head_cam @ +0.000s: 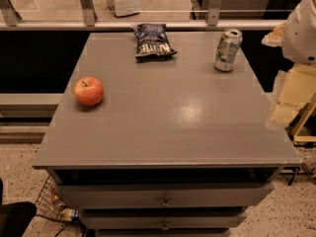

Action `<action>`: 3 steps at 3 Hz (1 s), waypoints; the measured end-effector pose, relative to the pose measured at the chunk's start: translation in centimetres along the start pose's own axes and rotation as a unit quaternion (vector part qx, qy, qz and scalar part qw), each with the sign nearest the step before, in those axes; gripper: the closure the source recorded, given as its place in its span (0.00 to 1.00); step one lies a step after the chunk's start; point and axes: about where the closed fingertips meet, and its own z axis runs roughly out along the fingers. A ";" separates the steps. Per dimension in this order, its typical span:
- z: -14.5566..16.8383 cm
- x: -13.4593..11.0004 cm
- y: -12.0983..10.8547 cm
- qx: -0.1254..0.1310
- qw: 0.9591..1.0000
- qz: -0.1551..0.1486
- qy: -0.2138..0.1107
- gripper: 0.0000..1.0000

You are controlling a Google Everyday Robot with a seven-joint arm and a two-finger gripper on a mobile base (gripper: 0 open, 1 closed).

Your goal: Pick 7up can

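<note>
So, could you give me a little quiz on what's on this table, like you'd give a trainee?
1. True or false: the can is lying on its side.
2. Which thing lies near the back of the table, left of the can? A) a cup B) a chip bag C) a banana
3. Fill in: the gripper is off the table's ____ edge as the picture shows it, apart from the can.

Key: 1. False, it stands upright. 2. B. 3. Right.
</note>
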 end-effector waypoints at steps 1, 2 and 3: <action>0.0 0.0 0.0 0.000 1.000 0.000 0.000 0.00; -0.2 0.5 -1.2 0.017 1.000 0.014 -0.019 0.00; 0.1 3.1 -4.0 0.055 0.994 0.061 -0.073 0.00</action>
